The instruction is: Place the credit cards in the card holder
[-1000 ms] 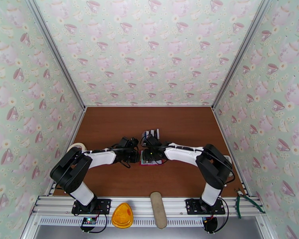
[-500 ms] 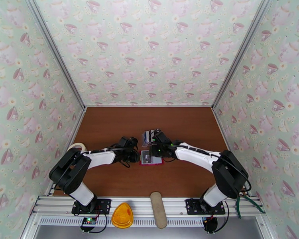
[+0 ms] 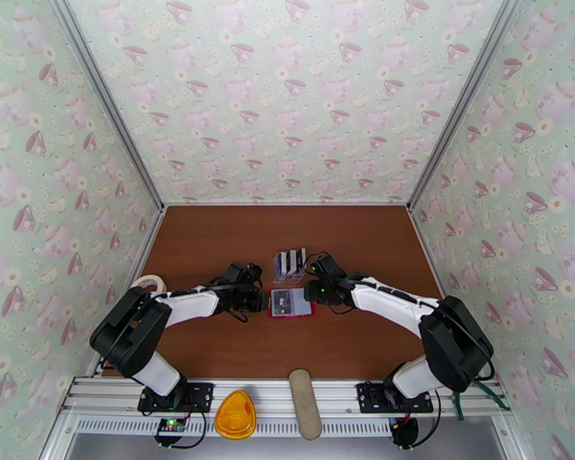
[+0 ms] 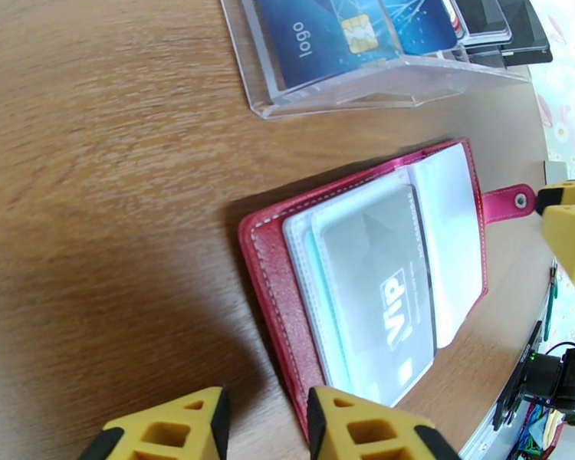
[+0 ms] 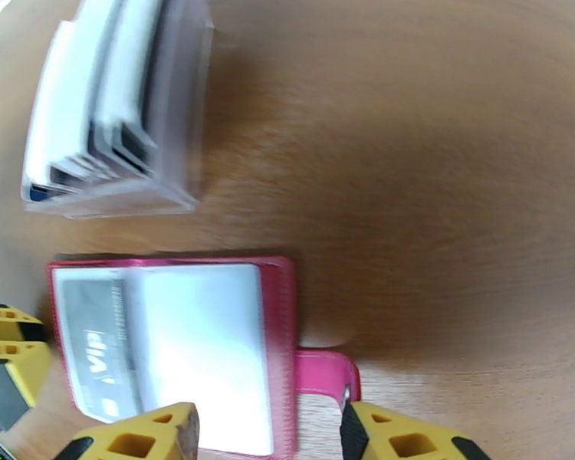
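Wallet (image 3: pixel 290 303): open flat mid-table, pockets up to take cards; VIP card (image 4: pixel 387 300) already lodged. Cards (image 4: pixel 349 32): upright in stand (image 4: pixel 379 90) just behind. Left gripper (image 4: pixel 263 404), right gripper (image 5: pixel 268 427): spread, empty, flanking wallet.

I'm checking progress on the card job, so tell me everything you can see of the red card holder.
The card holder is a red, leather-looking wallet with white stitching, lying open and flat on the brown table. Clear-looking sleeves inside hold a grey VIP card. Its snap tab sticks out sideways. A clear card stand sits beyond it, apart.
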You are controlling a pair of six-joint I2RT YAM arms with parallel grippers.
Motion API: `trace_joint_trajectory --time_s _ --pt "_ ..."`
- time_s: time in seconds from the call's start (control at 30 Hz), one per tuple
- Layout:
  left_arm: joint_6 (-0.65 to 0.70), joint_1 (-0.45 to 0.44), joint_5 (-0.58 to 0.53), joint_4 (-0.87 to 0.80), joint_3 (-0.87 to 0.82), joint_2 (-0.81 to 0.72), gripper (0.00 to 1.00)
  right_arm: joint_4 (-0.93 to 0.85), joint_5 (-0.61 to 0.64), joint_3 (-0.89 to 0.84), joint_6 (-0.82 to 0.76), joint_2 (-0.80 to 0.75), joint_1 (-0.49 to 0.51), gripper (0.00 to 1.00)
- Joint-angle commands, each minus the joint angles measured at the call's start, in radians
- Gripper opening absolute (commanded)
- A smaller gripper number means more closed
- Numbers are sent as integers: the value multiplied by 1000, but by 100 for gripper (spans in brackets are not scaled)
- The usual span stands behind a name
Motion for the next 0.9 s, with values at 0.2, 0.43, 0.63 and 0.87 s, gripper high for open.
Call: trace_joint_trajectory --time_s 0.2,0.43,0.63,0.87 --pt "-8 7 32 17 -8 41 35 22 2 -36 -13 -10 -9 55" --pt "-9 4 47 24 2 63 34 3 23 -55 -20 -80 -21 56" --pt "-9 -6 50 23 11 81 33 -6 22 -69 -28 -95 -53 57" --pt "-6 -10 52 22 21 96 33 125 -95 -98 -35 -14 -72 56"
